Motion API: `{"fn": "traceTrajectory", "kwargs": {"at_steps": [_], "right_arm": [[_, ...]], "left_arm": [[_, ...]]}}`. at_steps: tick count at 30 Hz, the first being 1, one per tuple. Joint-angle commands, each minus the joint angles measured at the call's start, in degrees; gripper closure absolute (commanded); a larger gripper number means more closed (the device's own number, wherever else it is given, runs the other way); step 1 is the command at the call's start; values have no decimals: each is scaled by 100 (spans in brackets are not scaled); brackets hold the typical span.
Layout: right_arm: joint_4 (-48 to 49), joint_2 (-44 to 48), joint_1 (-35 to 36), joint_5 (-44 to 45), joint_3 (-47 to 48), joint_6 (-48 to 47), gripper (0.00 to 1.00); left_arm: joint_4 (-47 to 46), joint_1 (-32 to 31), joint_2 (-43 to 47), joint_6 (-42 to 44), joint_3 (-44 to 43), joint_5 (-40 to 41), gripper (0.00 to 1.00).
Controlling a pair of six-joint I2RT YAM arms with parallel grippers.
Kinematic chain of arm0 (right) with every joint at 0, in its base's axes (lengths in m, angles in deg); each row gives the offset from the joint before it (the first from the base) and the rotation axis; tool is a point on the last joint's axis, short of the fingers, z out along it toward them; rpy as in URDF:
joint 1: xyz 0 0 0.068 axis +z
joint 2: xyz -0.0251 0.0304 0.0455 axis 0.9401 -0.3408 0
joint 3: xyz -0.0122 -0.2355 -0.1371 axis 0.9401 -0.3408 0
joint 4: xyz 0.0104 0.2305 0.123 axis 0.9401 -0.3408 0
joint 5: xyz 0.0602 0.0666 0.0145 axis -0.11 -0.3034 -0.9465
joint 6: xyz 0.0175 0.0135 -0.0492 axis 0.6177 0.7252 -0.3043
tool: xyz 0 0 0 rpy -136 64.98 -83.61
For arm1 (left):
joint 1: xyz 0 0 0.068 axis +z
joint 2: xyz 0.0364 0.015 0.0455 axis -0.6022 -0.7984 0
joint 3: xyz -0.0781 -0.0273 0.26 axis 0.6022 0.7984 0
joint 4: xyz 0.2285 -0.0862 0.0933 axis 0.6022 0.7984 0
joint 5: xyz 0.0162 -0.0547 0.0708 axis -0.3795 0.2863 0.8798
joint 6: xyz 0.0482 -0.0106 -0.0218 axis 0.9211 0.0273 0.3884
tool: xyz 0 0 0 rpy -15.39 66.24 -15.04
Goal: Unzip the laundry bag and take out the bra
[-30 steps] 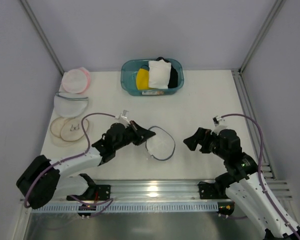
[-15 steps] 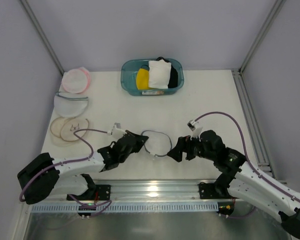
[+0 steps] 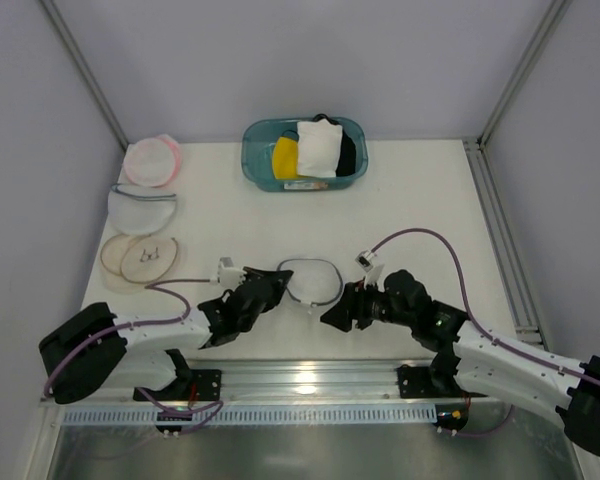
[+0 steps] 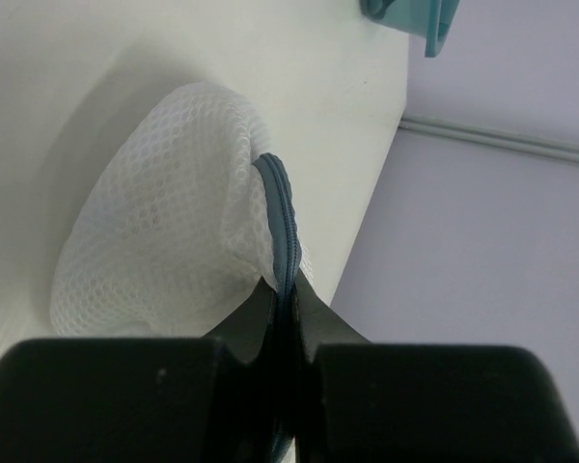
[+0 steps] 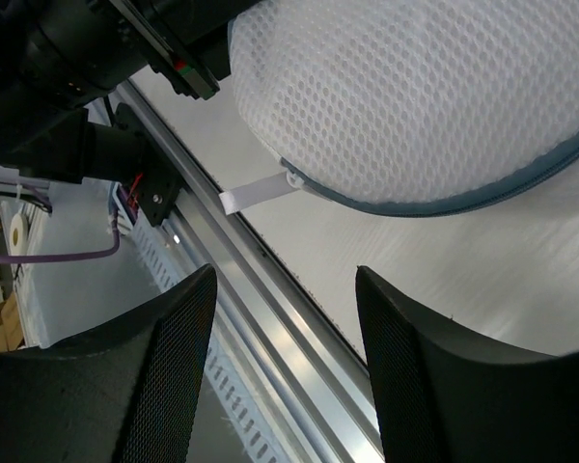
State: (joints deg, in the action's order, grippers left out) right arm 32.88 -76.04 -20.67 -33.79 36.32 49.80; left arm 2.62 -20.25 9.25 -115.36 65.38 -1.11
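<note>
The left hand [image 3: 277, 283] is clamped shut on the zipper rim [image 4: 280, 212] at 9 o'clock of the laundry bag [image 3: 313, 282], which lies toward 6 o'clock on the desk [image 3: 410, 200]. At the bag's 4 o'clock, the right hand [image 3: 335, 313] stands partly open, empty.

The laundry bag [image 4: 154, 222] is white honeycomb mesh cloth, its zipper rim [image 4: 282, 217] grey-blue ribbed woven tape. The right claw [image 5: 285, 282] has matt black fingers [image 5: 164, 376] with a fine dimpled grain. The worktop [image 3: 410, 200] is smooth matt white, the rail [image 3: 310, 376] shiny metal.
</note>
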Motion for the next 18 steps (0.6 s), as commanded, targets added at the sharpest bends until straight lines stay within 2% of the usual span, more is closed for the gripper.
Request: {"fn": "traceTrajectory", "kwargs": {"at_steps": [1,12,18], "right_arm": [[934,63,34,-204,-137,193,37],[2982,-490,16,-793,-928,386,38],[3992,-1008,16,-749,-1201,465,38]], "left_arm": [[-232,-20,139,-153,147,257,100],[-1409,-20,-1,-759,674,-315,100],[-1867,-20,-264,-1041,666,-552,100]]}}
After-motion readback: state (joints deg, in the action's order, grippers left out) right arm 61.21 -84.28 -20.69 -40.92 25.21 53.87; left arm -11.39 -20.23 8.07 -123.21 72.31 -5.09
